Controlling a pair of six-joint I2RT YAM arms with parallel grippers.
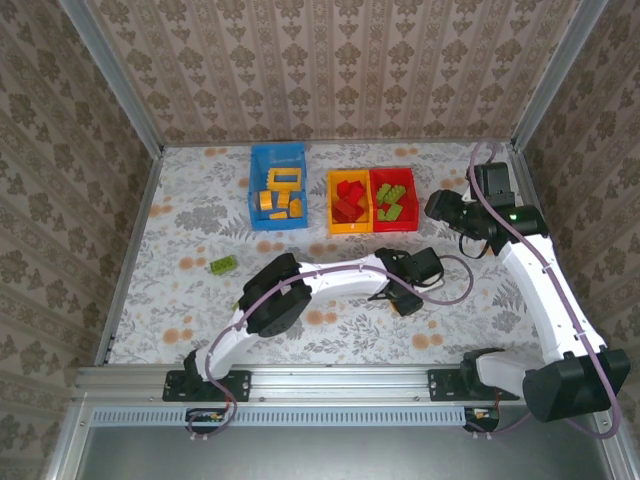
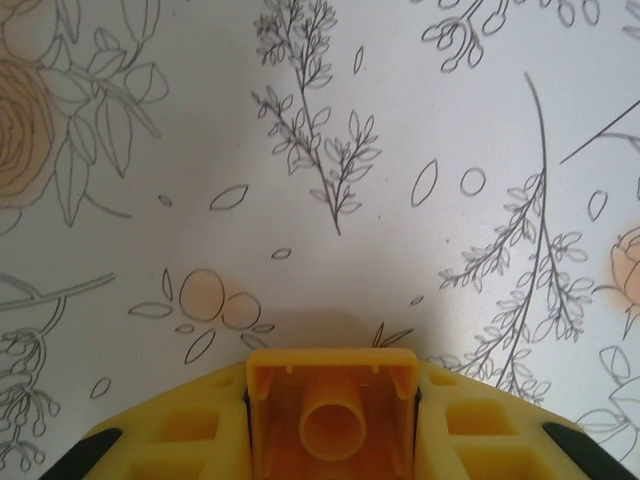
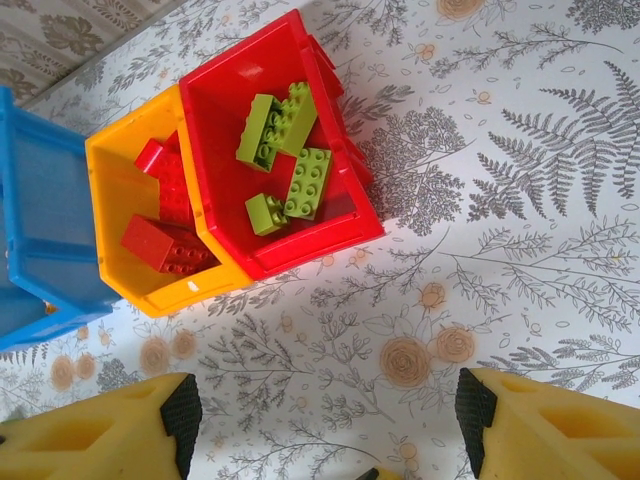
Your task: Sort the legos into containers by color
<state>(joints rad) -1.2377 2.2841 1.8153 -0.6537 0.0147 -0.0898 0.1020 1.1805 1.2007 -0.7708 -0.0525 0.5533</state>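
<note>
At the far left a lone lime green brick (image 1: 222,265) lies on the floral table (image 1: 170,300), bare surface all round it and the left wall (image 1: 60,200) near. Along the back stand the blue bin (image 1: 277,152) with yellow bricks (image 1: 277,203), then the yellow-orange bin (image 1: 332,205) with red bricks (image 1: 349,200), touching the red bin (image 1: 393,176) with green bricks (image 1: 392,200). In front of those two the left gripper (image 2: 332,372) pinches a yellow-orange brick (image 2: 332,425) with open table ahead, and the right gripper (image 3: 325,420) hangs empty and spread wide beside the red bin, near the right wall (image 1: 600,150).
</note>
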